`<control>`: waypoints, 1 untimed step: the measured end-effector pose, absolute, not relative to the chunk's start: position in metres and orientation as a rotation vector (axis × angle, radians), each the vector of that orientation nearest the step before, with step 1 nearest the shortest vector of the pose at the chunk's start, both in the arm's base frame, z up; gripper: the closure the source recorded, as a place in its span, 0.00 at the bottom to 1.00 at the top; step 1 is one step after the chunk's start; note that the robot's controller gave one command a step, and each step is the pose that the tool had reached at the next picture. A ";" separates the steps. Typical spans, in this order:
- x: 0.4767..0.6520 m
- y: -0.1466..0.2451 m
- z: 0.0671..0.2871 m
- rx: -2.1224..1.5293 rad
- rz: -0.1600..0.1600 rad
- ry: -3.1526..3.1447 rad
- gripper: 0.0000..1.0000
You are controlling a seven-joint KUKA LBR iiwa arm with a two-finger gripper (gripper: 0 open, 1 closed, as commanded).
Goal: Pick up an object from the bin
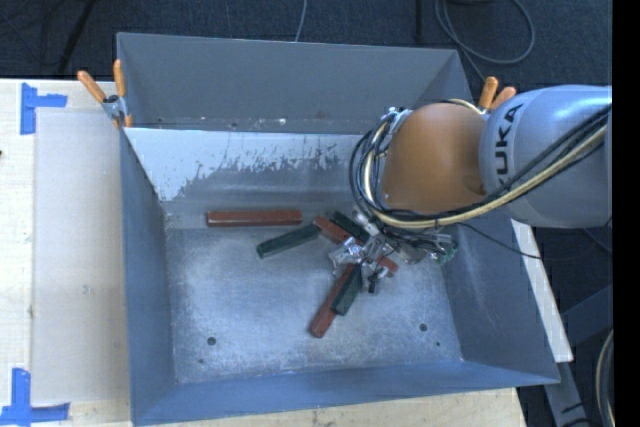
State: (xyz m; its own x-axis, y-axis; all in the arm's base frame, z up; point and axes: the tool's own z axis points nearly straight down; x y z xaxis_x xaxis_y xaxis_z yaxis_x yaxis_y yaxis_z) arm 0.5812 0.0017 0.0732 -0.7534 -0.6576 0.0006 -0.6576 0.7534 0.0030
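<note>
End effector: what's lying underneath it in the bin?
A dark green stick and a reddish-brown stick poke out from under the end effector, side by side, toward the bin's front. Their upper ends are hidden beneath it.

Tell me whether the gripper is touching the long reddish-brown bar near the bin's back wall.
Apart. The camera view shows the gripper over crossed bars right of centre; a dark green bar and bin floor lie between it and the reddish-brown bar.

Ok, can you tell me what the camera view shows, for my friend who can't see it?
The end effector is low over crossed red-brown and dark green sticks in a grey bin. Another red-brown stick lies further left.
</note>
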 end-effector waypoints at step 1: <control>0.581 0.002 0.083 1.101 -0.003 -2.941 1.00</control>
State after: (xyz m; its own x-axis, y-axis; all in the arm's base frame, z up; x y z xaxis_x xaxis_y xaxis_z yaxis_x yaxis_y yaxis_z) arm 0.5814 0.0021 0.0826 -0.7541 -0.6568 0.0002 -0.6568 0.7541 0.0019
